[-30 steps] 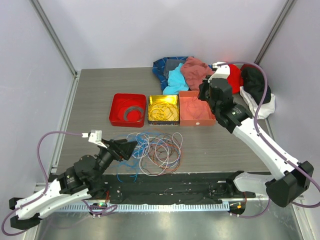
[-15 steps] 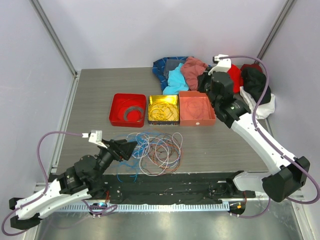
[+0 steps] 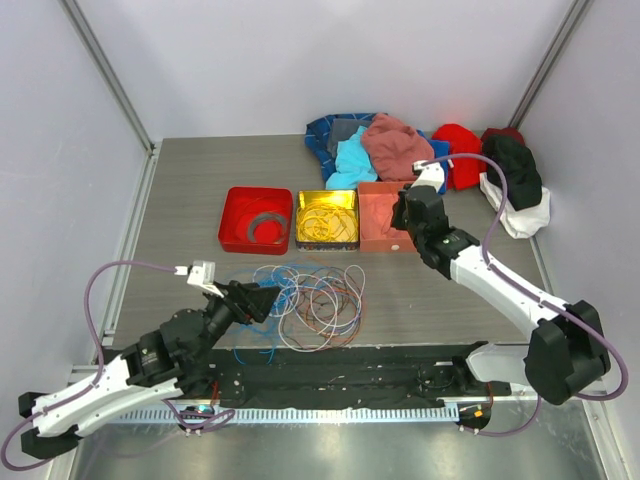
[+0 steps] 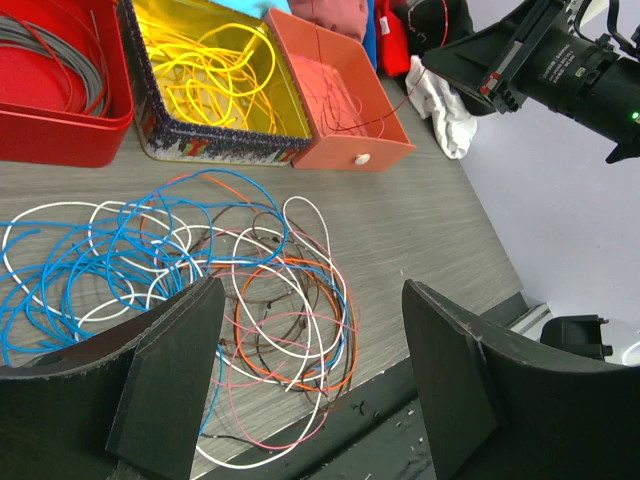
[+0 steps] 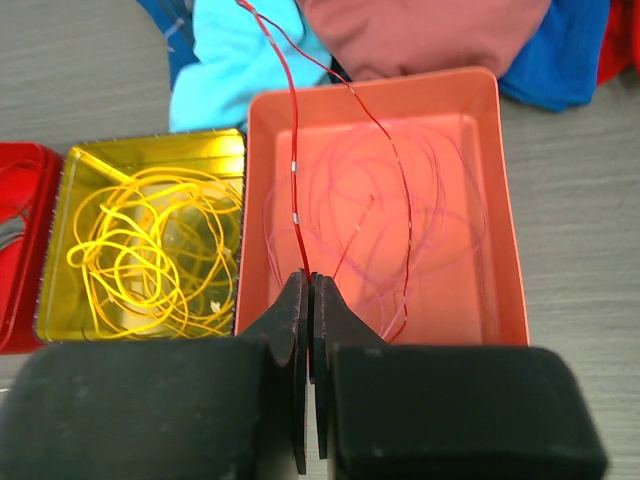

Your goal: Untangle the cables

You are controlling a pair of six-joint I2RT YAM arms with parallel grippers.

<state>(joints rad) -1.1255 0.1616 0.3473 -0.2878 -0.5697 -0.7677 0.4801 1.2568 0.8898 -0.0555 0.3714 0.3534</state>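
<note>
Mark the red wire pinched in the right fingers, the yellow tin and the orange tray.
red wire (image 5: 294,190): right wrist view, its straight taut stretch.
yellow tin (image 5: 215,170): right wrist view, bare floor corner.
orange tray (image 5: 505,230): right wrist view, right wall.

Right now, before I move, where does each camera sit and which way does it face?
Top external: fixed high behind the robot, looking down over the table; left arm and right arm show.
Left wrist: on the left arm, facing across the loose cables toward the yellow tray; open left end effector at bottom.
Right wrist: on the right arm, looking down into the orange tray; shut right end effector pinches a red wire.
Shared: the yellow tray appears in all three.
</note>
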